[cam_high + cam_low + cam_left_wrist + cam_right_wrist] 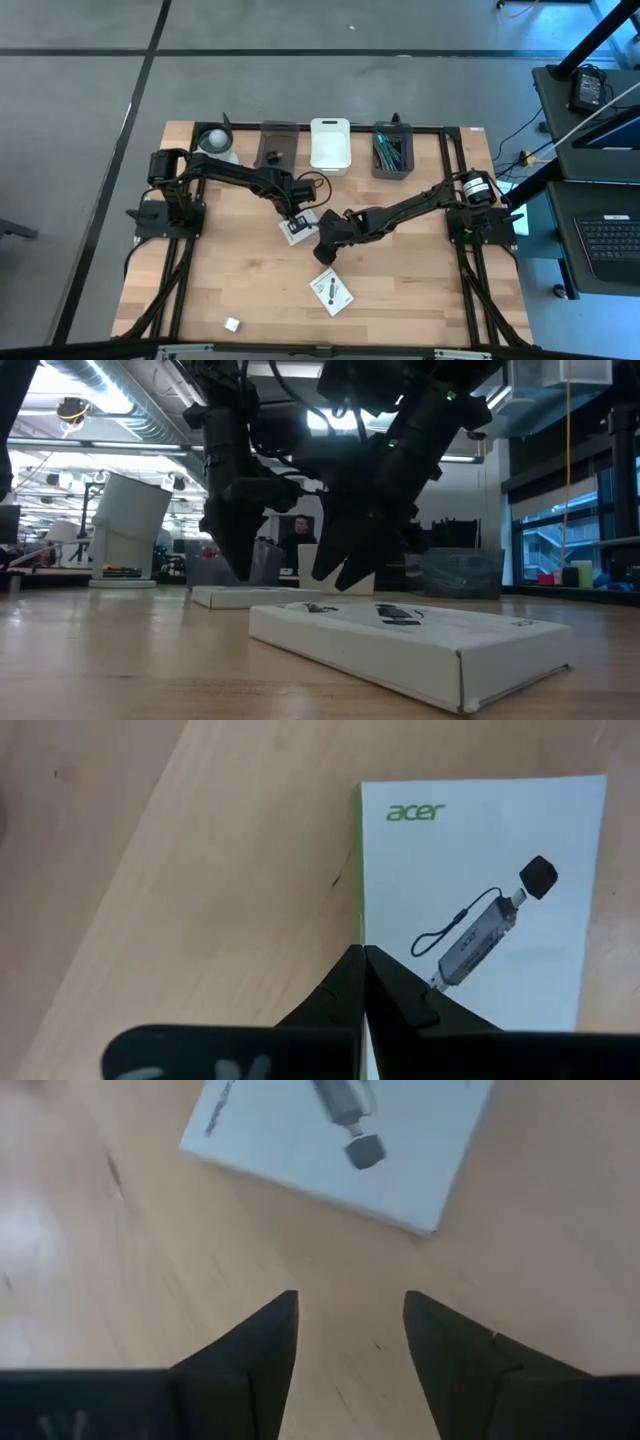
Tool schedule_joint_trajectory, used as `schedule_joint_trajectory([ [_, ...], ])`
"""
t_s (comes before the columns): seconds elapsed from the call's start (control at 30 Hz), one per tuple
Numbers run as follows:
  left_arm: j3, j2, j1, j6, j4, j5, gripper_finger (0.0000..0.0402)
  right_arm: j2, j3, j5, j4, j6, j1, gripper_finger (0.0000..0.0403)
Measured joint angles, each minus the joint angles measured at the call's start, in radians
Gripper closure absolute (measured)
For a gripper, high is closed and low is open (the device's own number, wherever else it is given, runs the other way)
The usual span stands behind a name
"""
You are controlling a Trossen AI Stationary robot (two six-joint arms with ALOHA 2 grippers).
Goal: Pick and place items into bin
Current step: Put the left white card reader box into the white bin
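While the high view shows two white packets mid-surface, one [296, 229] under the left tool [297, 216], the other [332, 291] nearer the front edge, only the left wrist view reads the "acer" print [415, 812]. Left tool fingers [345, 982] pressed together, holding nothing, at the packet's edge. Right tool [350, 1310] spread open, empty, over bare surface [420, 280] near the second packet.

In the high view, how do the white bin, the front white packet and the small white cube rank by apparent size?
1. White bin, largest.
2. Front white packet, slightly smaller.
3. White cube, much the smallest.
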Motion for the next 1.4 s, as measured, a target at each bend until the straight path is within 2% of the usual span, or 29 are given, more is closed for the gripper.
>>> schedule_joint_trajectory([
  [0.13, 0.000, 0.000, 0.000, 0.000, 0.003, -0.016, 0.0401, 0.000, 0.000, 0.031, -0.003, -0.116, 0.015, 0.0215],
  [0.2, 0.000, 0.000, 0.000, 0.000, 0.003, -0.027, 0.0400, 0.000, 0.000, 0.046, -0.019, -0.110, 0.022, 0.0215],
  [0.27, 0.000, 0.001, 0.000, 0.000, 0.003, -0.030, 0.0399, 0.000, 0.000, 0.046, -0.044, 0.015, 0.024, 0.0215],
  [0.43, 0.000, 0.001, 0.000, -0.007, 0.003, -0.030, 0.0400, 0.000, -0.008, 0.068, -0.107, 0.473, 0.023, 0.0215],
  [0.5, 0.000, 0.001, 0.000, -0.009, 0.005, -0.031, 0.0400, 0.000, -0.021, 0.083, -0.102, 0.586, 0.022, 0.0215],
  [0.7, 0.000, 0.002, 0.000, -0.006, 0.009, -0.030, 0.0399, -0.025, -0.071, 0.071, -0.073, 0.657, 0.038, 0.0215],
  [0.77, 0.000, 0.002, -0.001, -0.005, 0.008, -0.031, 0.0400, -0.058, -0.096, 0.064, -0.082, 0.677, 0.052, 0.0215],
  [0.9, 0.000, 0.002, -0.001, 0.009, 0.011, -0.030, 0.0399, -0.171, -0.179, 0.129, -0.040, 0.719, 0.078, 0.0215],
  [1.0, 0.000, 0.002, -0.001, 0.012, 0.010, -0.030, 0.0399, -0.242, -0.298, 0.197, 0.082, 0.783, 0.104, 0.0215],
  [1.1, 0.000, 0.002, -0.001, 0.016, 0.011, -0.030, 0.0400, -0.282, -0.439, 0.307, 0.453, 0.785, 0.135, 0.0215],
  [1.2, 0.000, 0.002, -0.001, 0.016, 0.016, -0.030, 0.0399, -0.253, -0.539, 0.379, 0.811, 0.758, 0.140, 0.0218],
  [1.27, 0.000, 0.002, -0.001, 0.016, 0.020, -0.030, 0.0399, -0.231, -0.558, 0.380, 0.870, 0.766, 0.129, 0.0224],
  [1.4, 0.000, 0.002, -0.001, 0.022, 0.025, -0.030, 0.0400, -0.181, -0.533, 0.376, 0.872, 0.804, 0.106, 0.0239],
])
